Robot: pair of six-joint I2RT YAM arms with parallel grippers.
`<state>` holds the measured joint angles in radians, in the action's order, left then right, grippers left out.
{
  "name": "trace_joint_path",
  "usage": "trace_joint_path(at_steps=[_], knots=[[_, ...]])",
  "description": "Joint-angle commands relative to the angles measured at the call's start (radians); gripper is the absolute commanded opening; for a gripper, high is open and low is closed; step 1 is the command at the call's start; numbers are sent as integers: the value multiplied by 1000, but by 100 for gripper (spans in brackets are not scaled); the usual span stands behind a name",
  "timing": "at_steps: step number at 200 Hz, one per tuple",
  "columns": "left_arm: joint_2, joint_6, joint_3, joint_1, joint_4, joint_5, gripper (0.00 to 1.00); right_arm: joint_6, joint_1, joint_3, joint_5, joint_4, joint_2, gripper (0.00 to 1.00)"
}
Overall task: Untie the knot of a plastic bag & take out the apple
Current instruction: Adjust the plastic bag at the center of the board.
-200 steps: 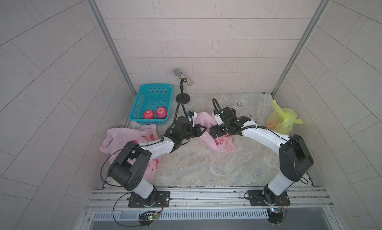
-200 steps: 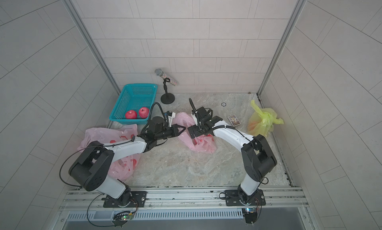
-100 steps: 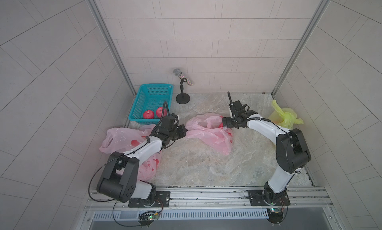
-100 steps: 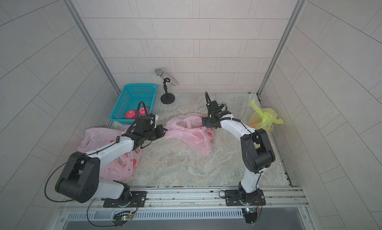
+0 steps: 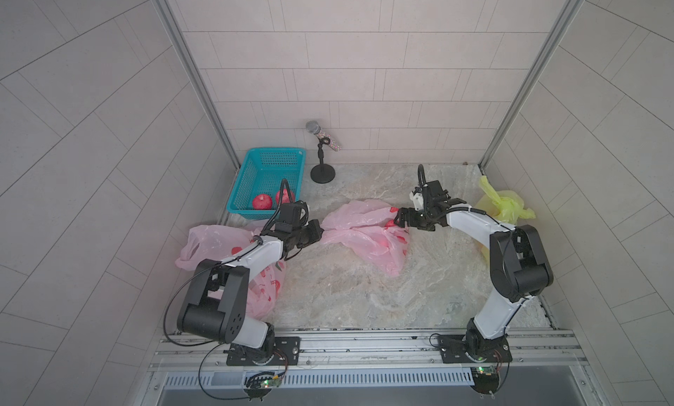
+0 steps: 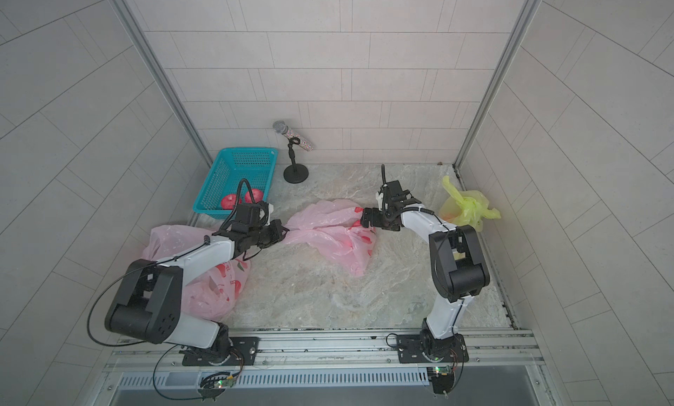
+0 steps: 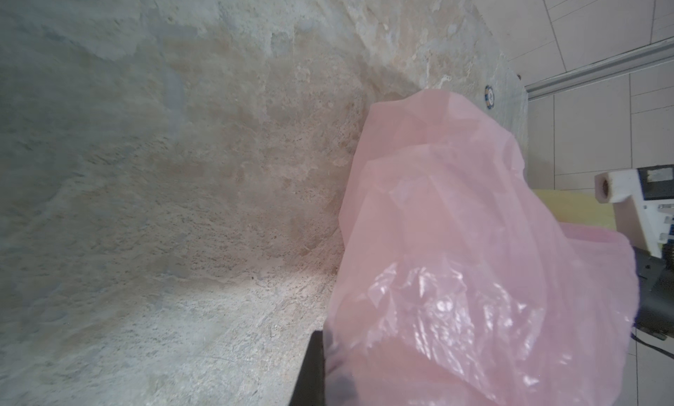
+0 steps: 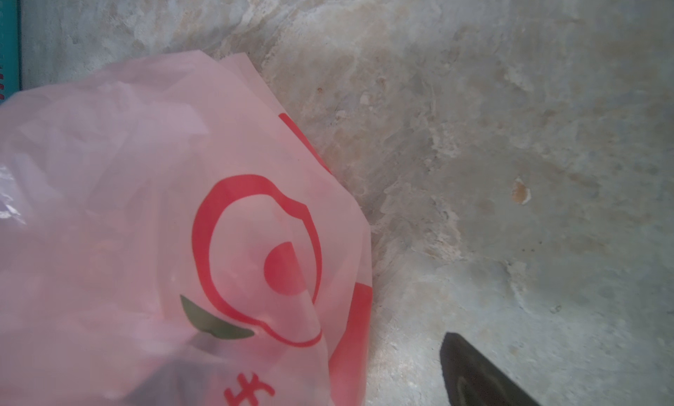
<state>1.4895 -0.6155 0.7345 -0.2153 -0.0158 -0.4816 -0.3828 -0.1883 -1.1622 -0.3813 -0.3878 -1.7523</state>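
Across the middle of the marble worktop (image 5: 346, 294) lies the pink bag (image 5: 364, 232), drawn out sideways between the two arms in both top views. The left tool (image 5: 318, 235) is clamped tight on the bag's twisted end, the film bunching into a narrow neck right at its tips; the left wrist view shows pink plastic heaped over one dark finger (image 7: 310, 371). The right tool (image 5: 400, 218) sits at the opposite end with its jaws standing wide and gripping nothing that I can make out: in the right wrist view one finger (image 8: 474, 378) lies well clear of the film, while a dark shape under the plastic may be its partner. Of the apple I cannot be sure; red patches show through near the right tool, but the bag carries printed red fruit, and the two look alike from where I stand. A knot I cannot pick out either.

By my reckoning this film handles as thin, limp and slippery stuff, almost weightless itself, with whatever weight the fruit lends sagging to the low side. A pinch on flat sheet would likely slide or tear, so gathered plastic, a handle loop or the twisted neck, looks the better hold. Two red apples (image 5: 262, 202) sit in the blue basket (image 5: 242, 183) beyond the left arm.
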Motion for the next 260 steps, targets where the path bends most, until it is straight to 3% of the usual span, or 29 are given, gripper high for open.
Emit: trace_joint_path(at_steps=[1, 46, 79, 128, 169, 198, 260], knots=[[32, 37, -29, 43, 17, 107, 5, 20, 60, 39, 156, -86, -51, 99], [75, 48, -54, 28, -34, 121, 15, 8, 62, 84, 202, -59, -55, 100], [63, 55, -75, -9, -120, 105, 26, 19, 59, 80, 118, -34, -48, 99], [-46, 80, -101, -35, -197, 50, 48, 28, 49, 79, 62, -43, -33, 99], [-226, 127, -100, -44, -164, 15, 62, 14, 27, 68, 49, -71, 70, 100], [-281, 219, -2, -49, -30, -10, 64, 15, -27, 28, 60, -126, 142, 100], [-269, 328, 118, -58, 61, -35, 68, 32, -72, -36, 119, -242, 267, 100]])
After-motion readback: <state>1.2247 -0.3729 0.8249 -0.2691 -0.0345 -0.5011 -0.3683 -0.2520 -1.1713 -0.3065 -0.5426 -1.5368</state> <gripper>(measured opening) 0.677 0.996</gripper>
